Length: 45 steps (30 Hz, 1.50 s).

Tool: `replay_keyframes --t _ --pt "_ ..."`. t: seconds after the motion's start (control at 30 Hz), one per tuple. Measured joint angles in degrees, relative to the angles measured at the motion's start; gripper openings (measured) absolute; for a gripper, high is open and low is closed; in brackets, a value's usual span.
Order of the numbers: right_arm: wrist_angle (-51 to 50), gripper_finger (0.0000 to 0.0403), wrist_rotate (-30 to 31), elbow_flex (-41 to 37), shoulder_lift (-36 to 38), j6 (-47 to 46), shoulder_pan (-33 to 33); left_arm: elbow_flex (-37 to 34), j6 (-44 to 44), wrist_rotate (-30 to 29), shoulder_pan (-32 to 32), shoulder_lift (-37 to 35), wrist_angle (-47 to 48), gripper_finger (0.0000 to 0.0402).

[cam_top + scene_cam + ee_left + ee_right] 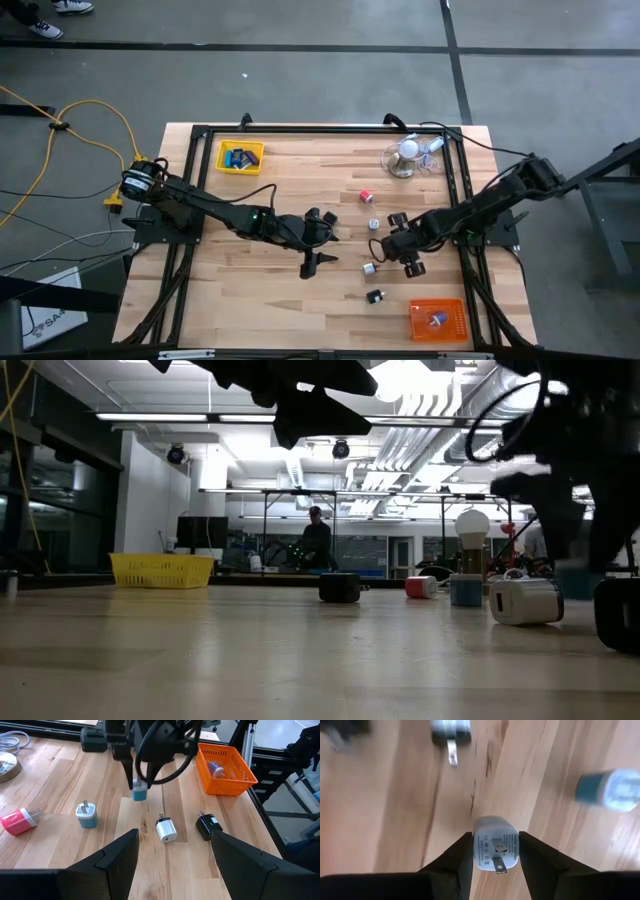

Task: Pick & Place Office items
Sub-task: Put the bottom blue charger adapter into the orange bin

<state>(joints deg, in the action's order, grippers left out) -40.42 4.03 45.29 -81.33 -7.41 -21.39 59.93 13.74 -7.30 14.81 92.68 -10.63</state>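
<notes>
Charger plug, white with metal prongs, sits pinched between the right gripper's fingers above the table; left gripper hovers spread wide.

A yellow basket sits far left; a black block, red piece and white charger (nearest) lie rightward, possibly beneath a dark arm.

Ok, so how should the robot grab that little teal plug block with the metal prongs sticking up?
Probably straight down from above, pinching the small teal plug block by its two flat sides, below the white top. It seems to stand upright, prongs up, leaving those sides free.
</notes>
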Motion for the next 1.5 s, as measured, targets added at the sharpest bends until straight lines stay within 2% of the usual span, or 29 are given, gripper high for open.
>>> replay_keyframes --t 0.2,0.47,0.87,1.13,1.5 --pt "-4.5 0.0130 -0.1 4.4 2.8 -0.6 -0.2 0.0 0.0 0.0 0.0 0.0 0.1 0.0243" --pt "-8.1 0.0130 -0.2 6.6 9.6 -7.3 -3.8 0.0 0.0 0.0 0.0 0.0 0.1 0.0243" --pt "-5.6 0.0130 -1.4 6.6 18.6 -21.5 -14.8 0.0 0.0 0.0 0.0 0.0 0.1 0.0243" --pt "3.2 0.0130 0.0 6.6 18.2 -26.9 -23.0 0.0 0.0 0.0 0.0 0.0 0.1 0.0243" --pt "6.6 0.0130 3.3 6.6 12.3 -33.7 -30.8 0.0 0.2 0.0 0.0 0.0 0.1 0.0243"
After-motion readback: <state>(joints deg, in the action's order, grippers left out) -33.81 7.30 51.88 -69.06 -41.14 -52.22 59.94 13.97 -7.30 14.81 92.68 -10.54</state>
